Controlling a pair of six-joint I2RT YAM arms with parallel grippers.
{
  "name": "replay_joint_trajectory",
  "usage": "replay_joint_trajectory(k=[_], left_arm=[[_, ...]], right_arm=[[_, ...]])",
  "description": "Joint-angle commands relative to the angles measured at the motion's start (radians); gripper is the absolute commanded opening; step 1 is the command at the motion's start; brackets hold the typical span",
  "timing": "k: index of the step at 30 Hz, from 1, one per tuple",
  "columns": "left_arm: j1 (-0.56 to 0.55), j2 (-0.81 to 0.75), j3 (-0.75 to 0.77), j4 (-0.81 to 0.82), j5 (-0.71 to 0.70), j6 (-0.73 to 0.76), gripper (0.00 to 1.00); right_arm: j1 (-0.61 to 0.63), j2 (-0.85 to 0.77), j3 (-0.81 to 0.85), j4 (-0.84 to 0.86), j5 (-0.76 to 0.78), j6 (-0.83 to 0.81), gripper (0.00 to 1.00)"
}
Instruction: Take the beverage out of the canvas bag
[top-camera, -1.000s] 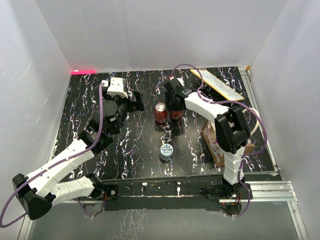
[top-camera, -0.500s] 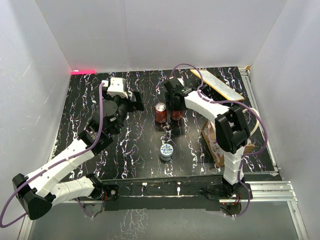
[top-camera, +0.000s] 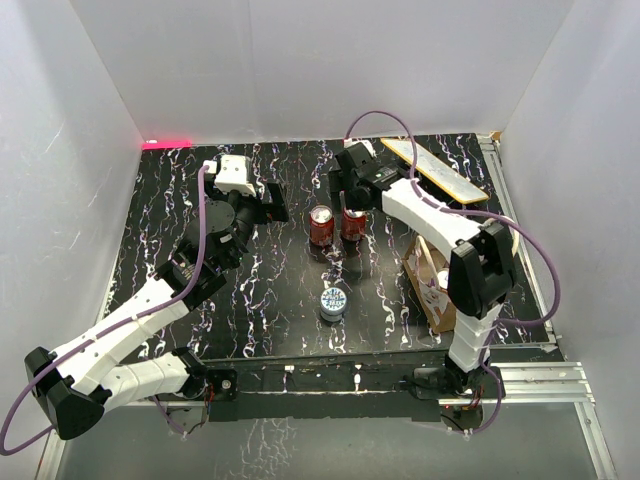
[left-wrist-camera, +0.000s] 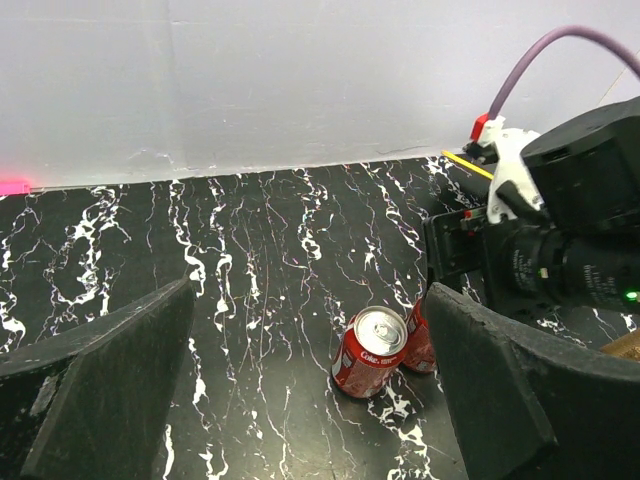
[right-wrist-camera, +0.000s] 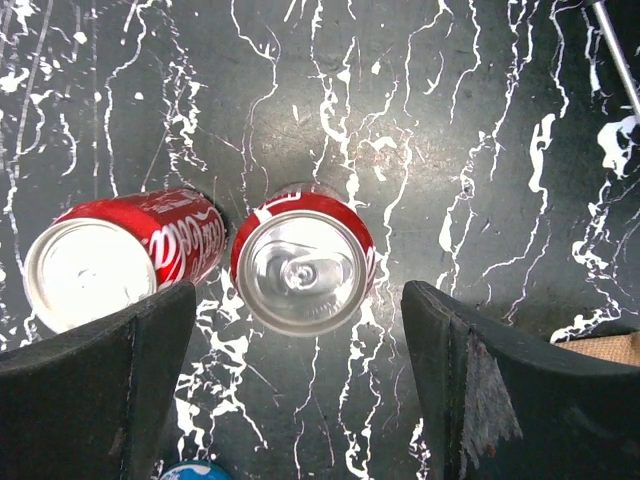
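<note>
Two red cola cans stand upright side by side on the black marbled table. My right gripper (right-wrist-camera: 298, 295) hangs open above the right can (right-wrist-camera: 300, 270), its fingers wide on either side and touching nothing; that can also shows in the top view (top-camera: 352, 224). The left can (top-camera: 321, 226) stands close beside it. The tan canvas bag (top-camera: 437, 290) sits at the right, partly hidden behind my right arm. My left gripper (left-wrist-camera: 308, 290) is open and empty, off to the left of the cans and facing the left can (left-wrist-camera: 370, 352).
A blue-and-white can (top-camera: 333, 302) stands nearer the front, between the arms. A flat yellow-edged board (top-camera: 435, 168) lies at the back right. White walls enclose the table on three sides, and a metal rail (top-camera: 520, 375) runs along the front.
My right gripper, shut on the right red can before, has opened and lifted off it, leaving it standing beside the other can. The left arm has not moved.
</note>
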Motion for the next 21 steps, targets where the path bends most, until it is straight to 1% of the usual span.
replay_joint_trajectory(k=[1,5,9,13,16,18,19,21], left_arm=[[-0.003,-0.014,0.011,0.016,0.000,-0.003,0.97],[-0.002,-0.019,0.011,0.017,-0.003,-0.002,0.97],[-0.002,-0.023,0.011,0.017,-0.003,-0.002,0.97],[-0.002,-0.016,0.012,0.016,0.000,-0.007,0.97],[-0.003,-0.012,0.012,0.013,0.009,-0.013,0.97],[-0.002,-0.010,0.013,0.011,0.010,-0.016,0.97],[-0.002,-0.008,0.013,0.010,0.010,-0.016,0.97],[-0.002,-0.003,0.013,0.009,0.008,-0.017,0.97]], right_arm=[[0.003,-0.107,0.001,0.013,0.015,-0.013,0.88],[0.003,-0.254,-0.068,-0.025,0.036,-0.037,0.88],[0.003,-0.422,-0.177,-0.068,0.103,-0.034,0.88],[0.001,-0.603,-0.270,-0.102,0.245,0.019,0.88],[-0.014,-0.690,-0.326,-0.126,0.397,0.061,0.90],[-0.072,-0.718,-0.343,-0.162,0.458,0.093,0.90],[-0.113,-0.727,-0.350,-0.171,0.461,0.106,0.89],[-0.217,-0.742,-0.375,-0.165,0.417,0.103,0.89]])
